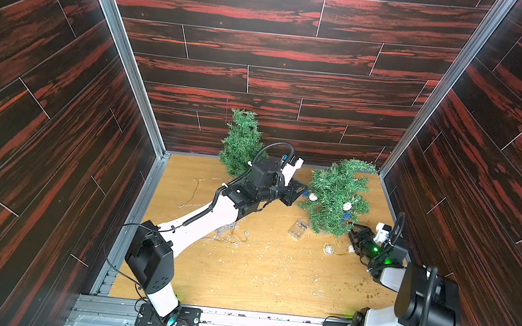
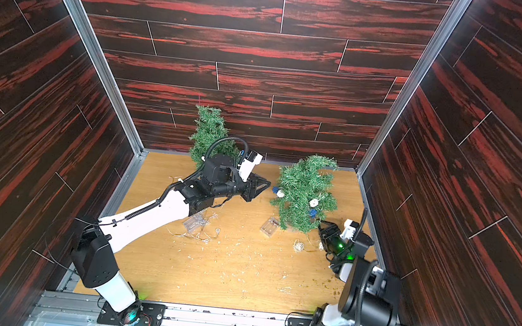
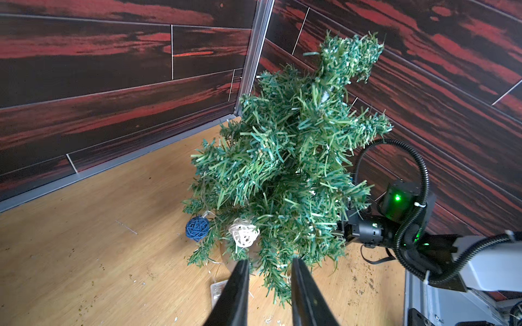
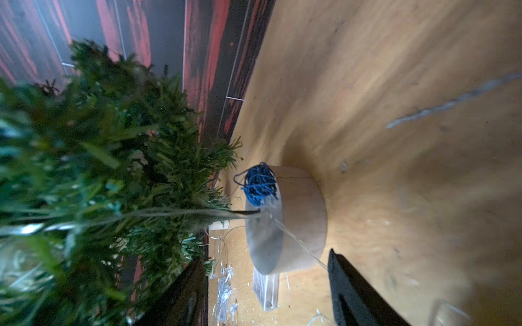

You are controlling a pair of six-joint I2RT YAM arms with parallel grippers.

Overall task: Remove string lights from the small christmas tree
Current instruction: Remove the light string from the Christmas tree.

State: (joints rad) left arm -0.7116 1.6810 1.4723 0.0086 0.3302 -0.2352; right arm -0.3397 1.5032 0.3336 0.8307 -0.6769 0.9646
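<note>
Ball lights (image 1: 346, 206) hang on a small tree (image 1: 337, 181), their clear battery box (image 1: 298, 230) just beside it. The left gripper (image 3: 270, 262) and right gripper (image 4: 265, 255) flank the tree, the left mostly shut, the right partly open, both empty. A bare tree (image 1: 242, 142) stands farther back.

Tabletop (image 1: 274, 271) — pale wood grain, matt, scuffed.
Walls (image 1: 265, 48): dark red-black wood-look panels, smooth, showed faint sheen.
Frame post (image 1: 122, 50): dull silver metal.
Tree (image 1: 337, 191): green plastic needles, bristly.
Tree base (image 4: 299, 214): bare wood disc, smooth, matt.
Blue ball (image 3: 197, 228): wound thread, rough.
White ball (image 3: 243, 232): woven pale strips, looked stiff.
Battery box (image 1: 298, 229) — clear plastic, glossy.
</note>
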